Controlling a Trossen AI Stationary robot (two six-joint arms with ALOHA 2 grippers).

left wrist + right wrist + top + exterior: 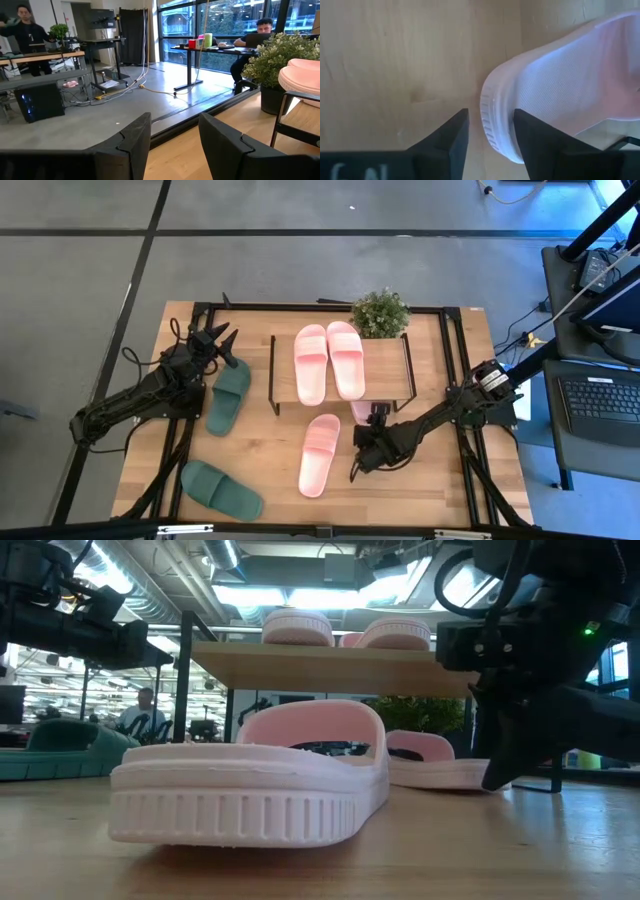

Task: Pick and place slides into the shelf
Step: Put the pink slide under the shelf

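Evidently the right gripper (366,452) is low over the table, fingers spread, straddling the rim of a soft light pink slide (560,85) lying partly under the small wooden shelf with thin black legs (390,385), probably lining up to pinch its edge. One pink pair (328,360) already sits on the shelf top; another pink slide (319,454) lies in front. Two dark green slides (228,395) wait by the left gripper (222,343), raised and spread, idle
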